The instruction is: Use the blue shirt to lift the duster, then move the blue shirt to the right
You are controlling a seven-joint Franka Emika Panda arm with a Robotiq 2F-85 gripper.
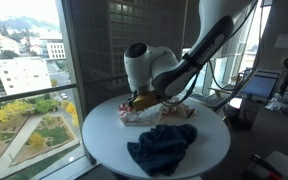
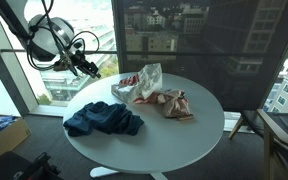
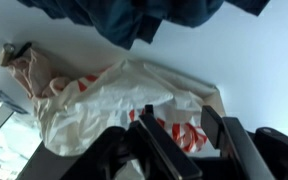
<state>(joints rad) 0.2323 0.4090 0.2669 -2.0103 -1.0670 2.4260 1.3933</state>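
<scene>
The blue shirt (image 1: 164, 145) lies crumpled on the round white table (image 1: 104, 140); it also shows in the other exterior view (image 2: 102, 118) and at the top of the wrist view (image 3: 154, 20). A white cloth-like duster with red stripes (image 2: 144, 82) lies behind it, seen in the wrist view (image 3: 104, 95) and in an exterior view (image 1: 132, 116). My gripper (image 3: 179, 135) is open and empty, hovering above the striped duster without touching it. It shows in both exterior views (image 1: 139, 100) (image 2: 91, 68).
A second crumpled tan and red-striped item (image 2: 174, 104) lies beside the white one (image 1: 180, 112). Tall windows (image 1: 24, 70) stand close behind the table. A chair (image 2: 279, 130) and desk clutter (image 1: 269, 90) are nearby.
</scene>
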